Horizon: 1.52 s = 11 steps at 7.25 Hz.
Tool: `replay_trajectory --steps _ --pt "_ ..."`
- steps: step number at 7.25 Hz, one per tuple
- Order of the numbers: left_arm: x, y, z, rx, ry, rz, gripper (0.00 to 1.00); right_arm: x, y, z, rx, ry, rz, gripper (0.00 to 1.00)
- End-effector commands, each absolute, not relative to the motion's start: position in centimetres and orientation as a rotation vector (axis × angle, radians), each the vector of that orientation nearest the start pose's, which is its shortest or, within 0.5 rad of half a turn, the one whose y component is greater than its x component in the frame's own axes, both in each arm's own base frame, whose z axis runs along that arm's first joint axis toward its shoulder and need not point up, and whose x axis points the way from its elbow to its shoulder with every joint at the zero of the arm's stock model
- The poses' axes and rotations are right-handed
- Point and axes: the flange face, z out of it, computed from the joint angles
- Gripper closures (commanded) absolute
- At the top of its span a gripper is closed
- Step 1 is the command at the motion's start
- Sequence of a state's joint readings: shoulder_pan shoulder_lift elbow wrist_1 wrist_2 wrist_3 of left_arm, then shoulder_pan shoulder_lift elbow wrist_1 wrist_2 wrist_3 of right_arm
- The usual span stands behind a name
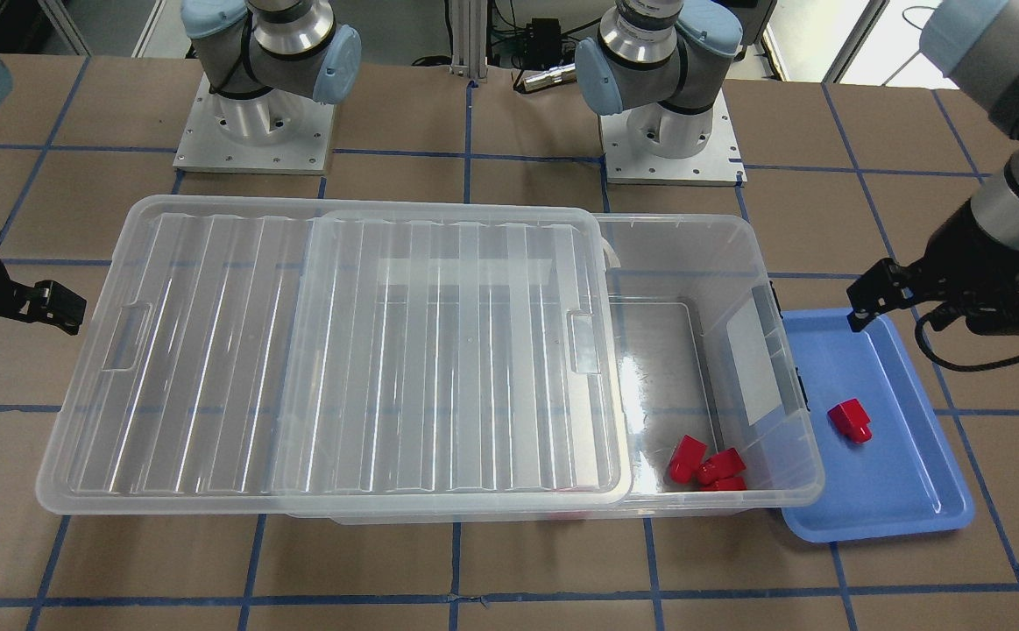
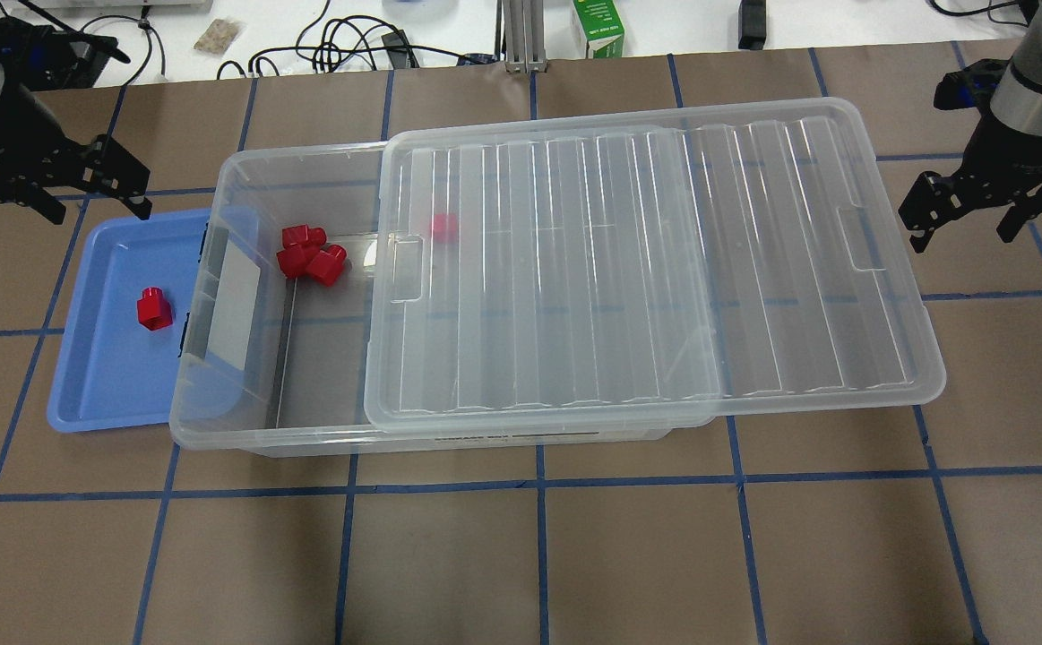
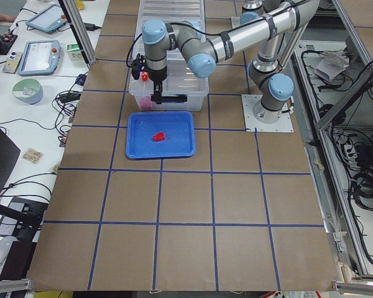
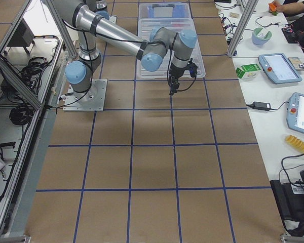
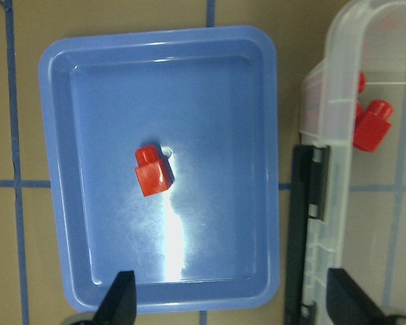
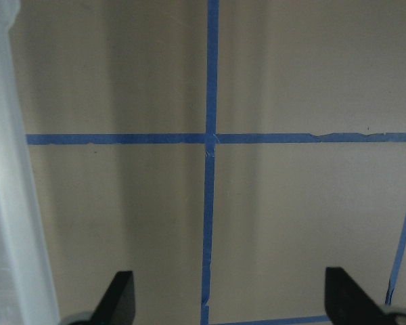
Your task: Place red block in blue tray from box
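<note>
One red block (image 2: 155, 308) lies in the blue tray (image 2: 108, 394); the left wrist view shows it (image 5: 153, 172) near the middle of the tray (image 5: 54, 169). Several more red blocks (image 2: 310, 255) sit in the uncovered end of the clear box (image 2: 216, 430), and one (image 2: 444, 227) shows through the lid. My left gripper (image 2: 98, 210) hovers open and empty above the tray's far edge, also seen from the front (image 1: 881, 294). My right gripper (image 2: 964, 224) is open and empty over bare table beyond the box's other end.
The ribbed clear lid (image 2: 646, 269) lies slid across most of the box and overhangs its end on my right. The tray's edge lies just beside the box's latched end (image 1: 781, 350). Brown table with blue tape lines (image 6: 210, 203) lies around.
</note>
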<state>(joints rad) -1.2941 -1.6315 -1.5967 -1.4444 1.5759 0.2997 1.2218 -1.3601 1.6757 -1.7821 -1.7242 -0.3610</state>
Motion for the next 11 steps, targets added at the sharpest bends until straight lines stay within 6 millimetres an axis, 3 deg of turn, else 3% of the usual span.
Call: replay_trajectory --steps 1,2,5,7,9,11 --pt "-10.7 -50.4 50.0 0.185 3.110 -0.150 0.00 -6.8 -56.0 34.7 -0.035 3.186 0.210 0.00" --pt "-11.6 -50.2 48.7 0.190 3.129 -0.111 0.00 -5.6 -56.2 34.7 -0.057 3.169 0.197 0.00" --pt "-11.7 -49.5 49.5 0.189 3.124 -0.114 0.00 3.5 -56.6 34.8 -0.154 3.187 0.166 0.00" --pt "-11.6 -49.6 49.3 0.172 3.120 -0.106 0.00 8.6 -56.2 35.0 -0.101 3.200 0.146 0.00" --pt "-11.7 -49.5 49.5 0.172 3.119 -0.120 0.00 10.5 -56.0 35.0 -0.091 3.204 0.138 0.00" --pt "-11.6 -49.6 49.4 0.172 3.118 -0.123 0.00 10.5 -56.0 35.2 -0.101 3.207 0.131 0.00"
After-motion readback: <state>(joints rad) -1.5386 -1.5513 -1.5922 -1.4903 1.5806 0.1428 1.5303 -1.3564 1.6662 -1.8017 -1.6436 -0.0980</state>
